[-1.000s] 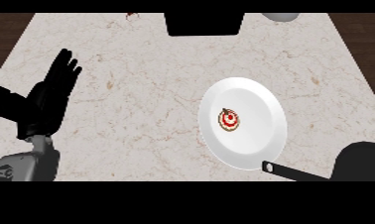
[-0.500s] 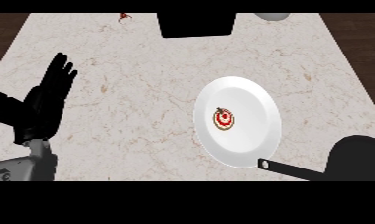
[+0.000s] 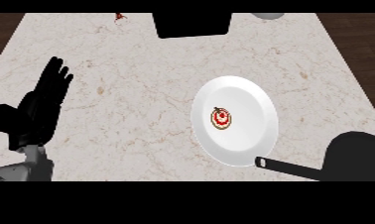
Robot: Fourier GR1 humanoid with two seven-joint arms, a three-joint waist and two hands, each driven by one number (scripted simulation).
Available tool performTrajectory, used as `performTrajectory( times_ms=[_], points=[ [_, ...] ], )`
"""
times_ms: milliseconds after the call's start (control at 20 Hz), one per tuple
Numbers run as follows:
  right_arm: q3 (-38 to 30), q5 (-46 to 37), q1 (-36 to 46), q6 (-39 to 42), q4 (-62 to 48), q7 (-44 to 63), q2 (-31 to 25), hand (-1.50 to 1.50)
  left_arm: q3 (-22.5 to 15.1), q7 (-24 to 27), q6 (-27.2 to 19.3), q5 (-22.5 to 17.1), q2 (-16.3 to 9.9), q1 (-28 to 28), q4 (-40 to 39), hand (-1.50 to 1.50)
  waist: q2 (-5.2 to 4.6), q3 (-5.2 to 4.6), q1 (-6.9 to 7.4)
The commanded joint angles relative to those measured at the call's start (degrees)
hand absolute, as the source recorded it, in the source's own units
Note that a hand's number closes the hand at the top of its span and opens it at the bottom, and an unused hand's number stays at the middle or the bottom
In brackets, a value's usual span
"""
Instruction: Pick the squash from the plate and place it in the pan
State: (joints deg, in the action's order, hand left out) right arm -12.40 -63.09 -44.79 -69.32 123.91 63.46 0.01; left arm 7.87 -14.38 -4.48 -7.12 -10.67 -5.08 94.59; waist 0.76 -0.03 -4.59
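A small round red-and-cream squash [image 3: 222, 118] lies on the round white plate [image 3: 249, 94], a little left of its centre, right of the middle of the pale marbled stone counter [image 3: 139, 54]. The black long-handled pan [image 3: 354, 156] sits near and right, its handle end touching the plate's near rim. A black rectangular block [image 3: 193, 24] stands at the far edge, well behind the plate. The left hand [image 3: 42, 104] shows at the near left

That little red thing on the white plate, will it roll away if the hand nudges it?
Probably a bit: the squash looks small and rounded, and the plate looks smooth, so it may slide. It seems light for its size.
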Motion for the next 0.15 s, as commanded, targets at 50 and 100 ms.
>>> performTrajectory(
  times_ms=[50, 100],
  points=[
    [9.7, -3.8, -9.2, -13.0, 2.0, 4.1, 0.0, -1.50, 1.9, -0.8, 0.4, -0.8, -1.7, 0.2, 0.8, 0.00, -0.35, -0.09, -0.24],
    [11.1, -4.1, -10.4, -15.1, 1.6, 5.0, 0.0, -1.50, 1.2, 0.8, 0.8, -0.5, -1.1, 0.1, -0.5, 0.00, -0.54, -0.11, -0.45]
  ],
)
